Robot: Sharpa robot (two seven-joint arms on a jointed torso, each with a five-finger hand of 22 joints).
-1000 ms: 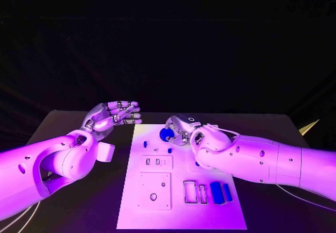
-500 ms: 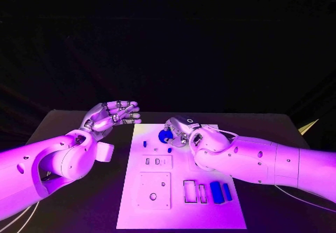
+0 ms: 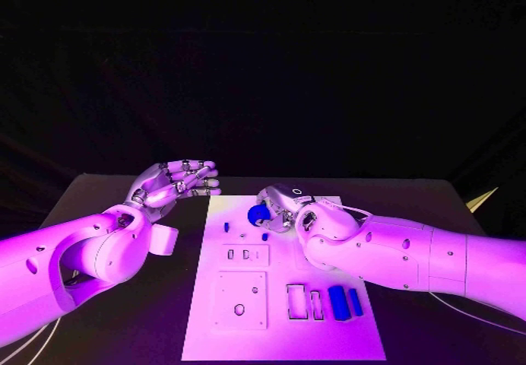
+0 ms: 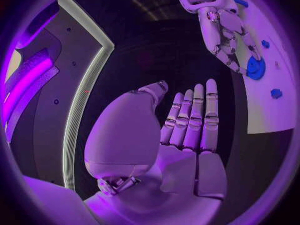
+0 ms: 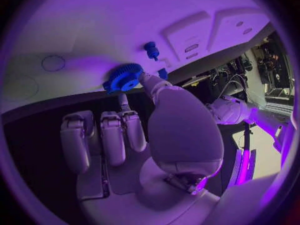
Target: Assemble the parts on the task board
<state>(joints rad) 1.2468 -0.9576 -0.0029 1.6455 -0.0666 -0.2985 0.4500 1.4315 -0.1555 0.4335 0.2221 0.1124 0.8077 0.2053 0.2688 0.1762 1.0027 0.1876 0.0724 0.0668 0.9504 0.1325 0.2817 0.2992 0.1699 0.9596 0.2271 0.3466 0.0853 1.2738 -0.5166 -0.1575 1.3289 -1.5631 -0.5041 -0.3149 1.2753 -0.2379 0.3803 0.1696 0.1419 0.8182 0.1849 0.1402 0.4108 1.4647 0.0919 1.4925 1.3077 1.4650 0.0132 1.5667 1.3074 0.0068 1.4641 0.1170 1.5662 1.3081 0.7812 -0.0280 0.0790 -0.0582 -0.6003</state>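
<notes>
- A black table [image 3: 121,190] stands before a dark background, with the white task board [image 3: 280,319] laid along its middle
- At about nine o'clock of the board's far end, the left hand [image 3: 175,182] hovers palm up off the board's edge, fingers apart and lightly curled, holding nothing
- Small blue pegs [image 3: 227,226] stand on the board's far part, with white slotted blocks [image 3: 245,254] just nearer
- At twelve o'clock, the right hand [image 3: 283,207] pinches a blue gear [image 3: 260,214] just over the board
- At five o'clock, two blue bars [image 3: 345,301] lie beside rectangular slots [image 3: 297,300]
</notes>
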